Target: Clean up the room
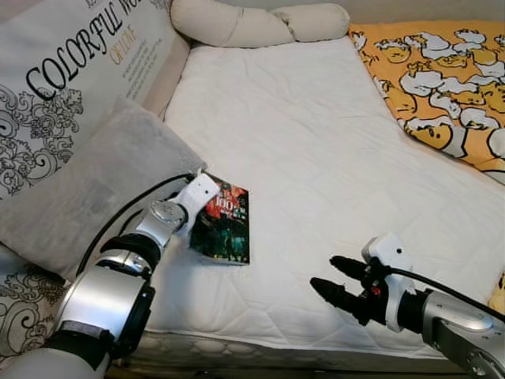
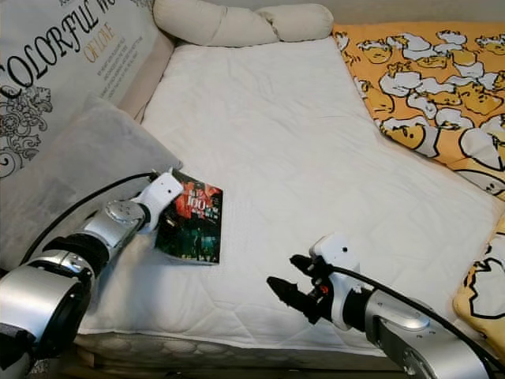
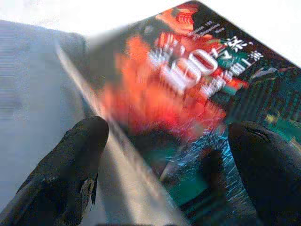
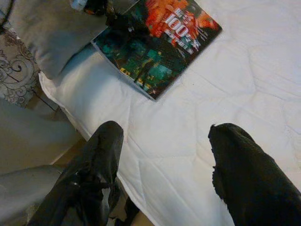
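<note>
The book lies on the bed beside the grey pillow. The left end effector, fingers spread, straddles its spine edge, probably to grip it. The right end effector hovers open and empty, well apart from the book.

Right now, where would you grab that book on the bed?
By its long edge nearest the grey pillow. The book is tilted, with that edge raised off the mattress, and there the left hand already straddles that edge with open fingers, probably one under, one on the cover.
</note>
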Motion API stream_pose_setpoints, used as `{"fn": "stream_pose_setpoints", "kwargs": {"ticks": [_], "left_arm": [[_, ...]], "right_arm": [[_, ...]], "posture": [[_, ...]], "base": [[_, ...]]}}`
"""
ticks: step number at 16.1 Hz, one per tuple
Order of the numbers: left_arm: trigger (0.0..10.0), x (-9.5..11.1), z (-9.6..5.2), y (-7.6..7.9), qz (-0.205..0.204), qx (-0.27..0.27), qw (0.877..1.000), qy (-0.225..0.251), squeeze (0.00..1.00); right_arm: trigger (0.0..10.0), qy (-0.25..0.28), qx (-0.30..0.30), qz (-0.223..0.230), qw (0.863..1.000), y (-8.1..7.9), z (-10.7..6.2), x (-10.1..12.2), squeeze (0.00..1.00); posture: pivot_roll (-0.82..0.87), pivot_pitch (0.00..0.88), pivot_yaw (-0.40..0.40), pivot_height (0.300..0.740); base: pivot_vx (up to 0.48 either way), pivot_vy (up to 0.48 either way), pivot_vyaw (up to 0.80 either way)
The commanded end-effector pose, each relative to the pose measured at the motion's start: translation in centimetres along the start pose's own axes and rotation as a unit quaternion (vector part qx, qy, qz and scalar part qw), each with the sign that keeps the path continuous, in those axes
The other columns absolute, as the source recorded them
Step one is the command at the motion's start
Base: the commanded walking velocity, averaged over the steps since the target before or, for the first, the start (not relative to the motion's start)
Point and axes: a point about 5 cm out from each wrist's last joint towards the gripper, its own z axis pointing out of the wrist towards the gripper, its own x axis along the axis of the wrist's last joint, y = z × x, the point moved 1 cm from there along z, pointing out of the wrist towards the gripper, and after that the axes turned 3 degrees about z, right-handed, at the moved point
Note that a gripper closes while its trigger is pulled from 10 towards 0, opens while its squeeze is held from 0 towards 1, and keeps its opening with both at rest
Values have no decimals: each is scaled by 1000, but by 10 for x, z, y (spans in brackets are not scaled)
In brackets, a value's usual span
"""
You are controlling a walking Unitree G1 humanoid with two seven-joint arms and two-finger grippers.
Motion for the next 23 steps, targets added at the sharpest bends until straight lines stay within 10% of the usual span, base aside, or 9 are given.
{"fn": "stream_pose_setpoints", "kwargs": {"ticks": [1,6,9,13,16,23], "left_arm": [[10000,3,-2,-8,12,15,1000,-1,0],[10000,2,-5,-17,18,42,999,13,0],[10000,25,-6,-12,-113,-23,987,110,0],[10000,48,-10,-7,-253,-56,939,226,0],[10000,47,-14,13,-230,-42,940,247,0],[10000,10,-80,47,-204,95,942,248,0]], "right_arm": [[10000,-17,-5,1,1000,1,1,-4,0],[10000,-23,-1,-1,1000,1,3,-6,0],[10000,-12,-6,5,1000,0,6,-6,0],[10000,9,-55,20,998,6,22,-10,0],[10000,28,-104,41,993,11,38,-13,0],[10000,98,-222,52,969,24,54,-16,0]], "posture": [[-336,47,99,740],[-327,41,96,740],[-301,23,100,740],[-217,0,93,740],[-162,0,82,740],[-64,0,20,740]], "base": [[0,0,0],[0,0,0],[0,0,0],[0,0,0],[0,0,0],[0,-95,0]]}}
